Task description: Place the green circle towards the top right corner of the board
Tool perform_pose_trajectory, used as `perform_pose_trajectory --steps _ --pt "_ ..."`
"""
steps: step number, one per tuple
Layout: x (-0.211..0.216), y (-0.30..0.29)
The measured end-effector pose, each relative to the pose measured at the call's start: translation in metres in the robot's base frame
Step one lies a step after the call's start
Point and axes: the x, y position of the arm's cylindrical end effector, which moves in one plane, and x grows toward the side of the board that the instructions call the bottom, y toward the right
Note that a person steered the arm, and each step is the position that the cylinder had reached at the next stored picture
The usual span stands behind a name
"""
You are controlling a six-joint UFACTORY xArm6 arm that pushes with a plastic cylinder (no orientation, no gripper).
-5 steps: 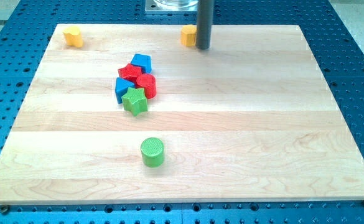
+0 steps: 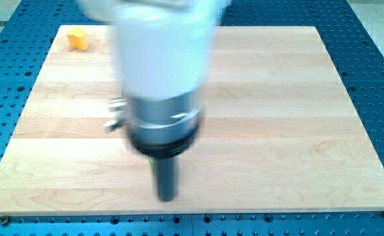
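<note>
The rod's tip (image 2: 167, 197) sat near the desk's (image 2: 297, 131) bottom edge, no jaws on this end effector. The green circle (image 2: 151, 159) was mostly hidden behind the rod, only a sliver showing. Yellow block (image 2: 78, 39) sat top-left.

my tip (image 2: 167, 197) swung from the view's top down to its bottom, arm (image 2: 162, 65) now hiding the middle blocks

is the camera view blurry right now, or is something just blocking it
Both, in the camera view: the arm is smeared by motion blur and hides the middle of the board; my tip is soft-edged near the view's bottom; the yellow block at the view's top left stays sharp; lighting is even.
</note>
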Motion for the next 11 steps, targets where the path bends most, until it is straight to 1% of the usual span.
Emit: perform_pose_trajectory --steps 1,2,4,5,6,7,8,9,10,11 --pt "-0.024 -0.008" --pt "-0.078 0.065" --pt "-0.237 0.112" --pt "-0.313 0.161" --pt "-0.302 0.165" --pt "-0.337 0.148" --pt "-0.353 0.194" --pt "-0.348 0.235" --pt "-0.317 0.214" --pt "-0.317 0.214"
